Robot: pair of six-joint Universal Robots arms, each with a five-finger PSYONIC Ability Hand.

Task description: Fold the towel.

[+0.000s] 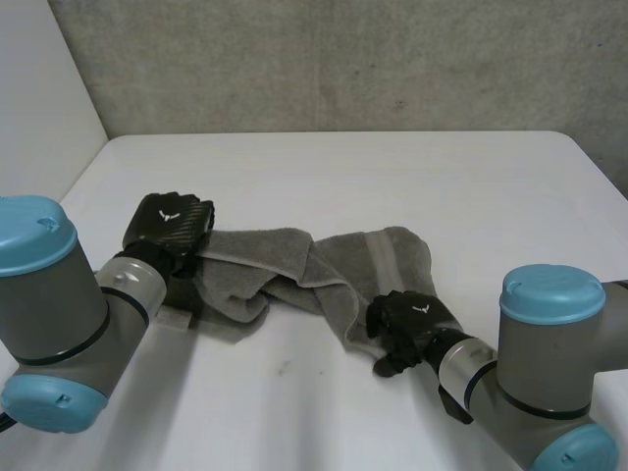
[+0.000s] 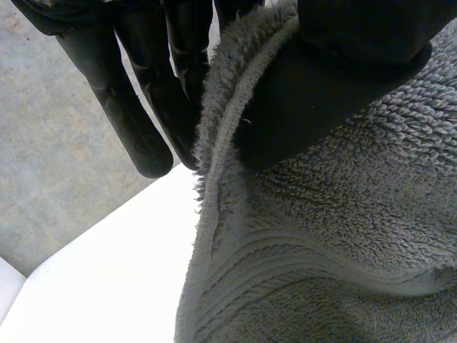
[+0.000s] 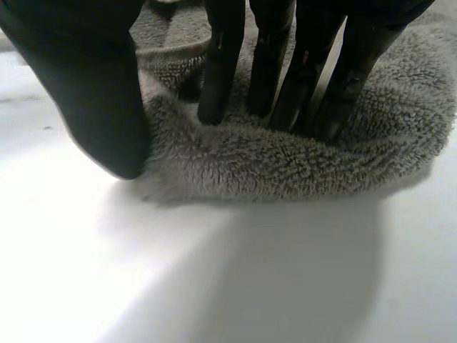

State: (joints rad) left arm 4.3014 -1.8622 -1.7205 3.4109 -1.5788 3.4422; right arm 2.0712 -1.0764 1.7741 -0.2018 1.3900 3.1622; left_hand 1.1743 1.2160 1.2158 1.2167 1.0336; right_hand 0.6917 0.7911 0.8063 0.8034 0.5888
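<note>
At the left of the bench, my left hand grips the towel by its left edge: the hem runs up between my thumb and fingers and is pinched there. From that hand the towel stretches right across the middle of the bench, rumpled and doubled over itself, with a twisted bunch about halfway along. At its near right corner my right hand is closed on a thick roll of cloth, fingers dug into the pile from above and thumb against the roll just at the bench.

I judge the fold is barely begun. My worry is the right grip: it looks shallow on a fat bunch, so the cloth could slide out once I lift. I may also have several layers there, not a true corner, which would carry the twist into the fold and leave it lopsided.
</note>
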